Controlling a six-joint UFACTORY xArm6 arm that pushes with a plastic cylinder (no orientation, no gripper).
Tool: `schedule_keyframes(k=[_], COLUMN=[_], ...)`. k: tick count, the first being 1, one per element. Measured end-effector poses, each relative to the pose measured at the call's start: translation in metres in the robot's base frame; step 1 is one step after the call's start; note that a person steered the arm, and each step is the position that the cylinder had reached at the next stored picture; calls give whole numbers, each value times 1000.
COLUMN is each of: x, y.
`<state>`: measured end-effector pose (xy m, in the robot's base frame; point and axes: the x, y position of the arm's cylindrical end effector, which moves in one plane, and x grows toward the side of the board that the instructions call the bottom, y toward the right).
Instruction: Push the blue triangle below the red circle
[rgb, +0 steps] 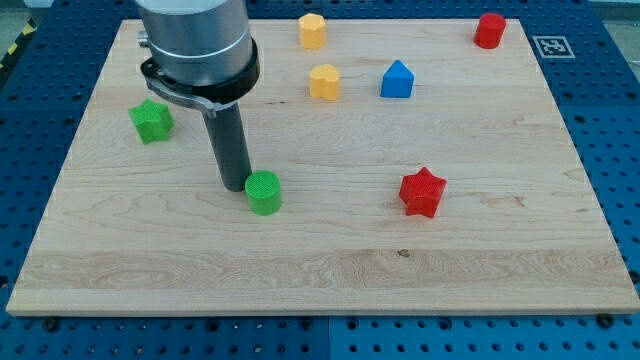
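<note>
The blue triangle (397, 80) sits on the wooden board (320, 260) in the upper middle-right. The red circle (490, 30) stands near the board's top right corner, up and to the right of the blue triangle. My tip (235, 186) rests on the board in the left-middle, touching or just left of a green circle (264, 192). The tip is far to the left of and below the blue triangle.
A yellow heart-like block (324, 82) lies just left of the blue triangle. A yellow hexagon (312, 31) sits at the top middle. A green star (151, 121) is at the left. A red star (422, 192) lies below the blue triangle.
</note>
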<state>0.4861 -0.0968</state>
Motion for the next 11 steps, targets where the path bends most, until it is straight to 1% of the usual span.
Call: schedule_keyframes(k=[1,2,3,4,5,7,10,11], x=[0,-24,-70,-117,-142,-148,-154,-160], y=[0,7,26,60,98,132,241,241])
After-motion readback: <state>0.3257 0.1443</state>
